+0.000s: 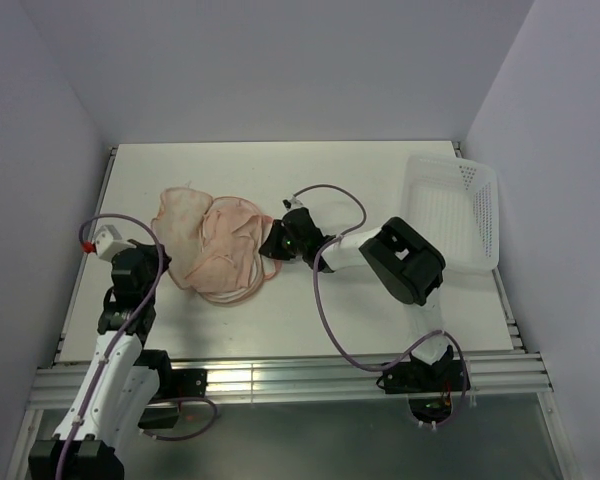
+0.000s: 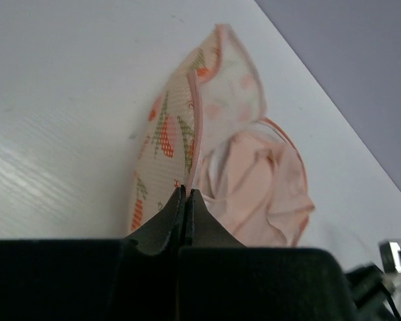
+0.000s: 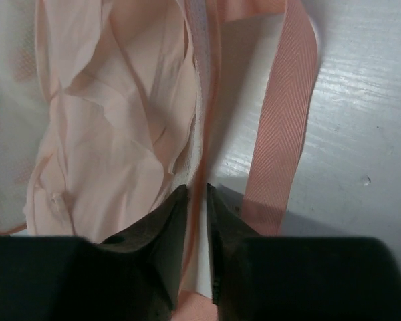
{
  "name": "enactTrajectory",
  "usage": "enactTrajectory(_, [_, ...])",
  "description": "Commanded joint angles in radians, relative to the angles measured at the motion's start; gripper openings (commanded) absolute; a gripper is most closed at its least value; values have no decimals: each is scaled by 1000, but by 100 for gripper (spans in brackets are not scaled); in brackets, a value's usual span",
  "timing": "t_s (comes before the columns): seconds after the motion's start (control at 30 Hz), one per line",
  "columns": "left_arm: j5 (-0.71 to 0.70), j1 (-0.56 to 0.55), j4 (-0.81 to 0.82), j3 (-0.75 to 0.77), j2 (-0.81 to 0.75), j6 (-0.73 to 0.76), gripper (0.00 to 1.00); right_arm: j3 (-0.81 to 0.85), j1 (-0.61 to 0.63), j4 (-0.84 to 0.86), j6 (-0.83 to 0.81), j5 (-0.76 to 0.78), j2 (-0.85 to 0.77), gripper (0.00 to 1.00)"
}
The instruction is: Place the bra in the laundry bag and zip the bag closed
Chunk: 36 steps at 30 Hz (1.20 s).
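The bra (image 2: 254,180) lies bunched up in the lower half of the laundry bag (image 2: 164,134). It looks like most of it is in there, but you can't be sure that every strap is tucked in.

The bag is wide open, like a shell. Its top flap, with the little orange pattern, stands up beside the bra.

Your left gripper (image 2: 187,194) is pressed together on the pink edge of that flap. Your right gripper (image 3: 197,197) has the bag's rim between its fingers, on the other side of the bra. The fingers are close together, but you can't tell if they squeeze the rim yet. The pink loop (image 3: 281,134) lies flat just beside them.

So the first part looks almost done. You have not folded the flap over the bra or pulled the zipper round.

The bag sits toward the left of the table (image 1: 380,310), well apart from the white basket (image 1: 460,205).
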Motion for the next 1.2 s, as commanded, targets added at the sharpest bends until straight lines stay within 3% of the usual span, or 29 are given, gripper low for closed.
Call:
enactTrajectory(0.0, [54,-85,53,2,-40,51,0,34,6,49,36,1,16,21])
enactTrajectory(0.03, [59,-131,54,11,-43,57,0,32,8,49,38,4,19,14])
enactTrajectory(0.13, [73,-237,56,23,-55,86,0,49,8,43,33,0,36,10])
enactTrajectory(0.43, [131,-521,110,-3,-37,108,0,86,6,32,39,-14,58,8])
enactTrajectory(0.67, [151,-710,241,-1,110,142,0,84,6,35,48,-4,49,8])
enactTrajectory(0.73, [154,-747,258,8,150,149,16,80,5,33,44,1,41,8])
enactTrajectory(0.77, [143,-754,257,12,181,151,43,78,5,30,39,4,36,9])
enactTrajectory(0.87, [103,-761,240,31,195,148,82,61,0,12,13,18,10,14])
enactTrajectory(0.97, [71,-761,217,75,183,149,94,37,-15,0,-25,16,-25,29])
enactTrajectory(1.0, [61,-761,208,116,183,157,95,31,-20,-6,-34,12,-45,37])
enactTrajectory(1.1, [-30,-748,131,221,209,168,95,23,-38,-62,-88,19,-101,50])
enactTrajectory(1.17, [-93,-713,87,265,252,172,94,2,-55,-91,-123,29,-138,52])
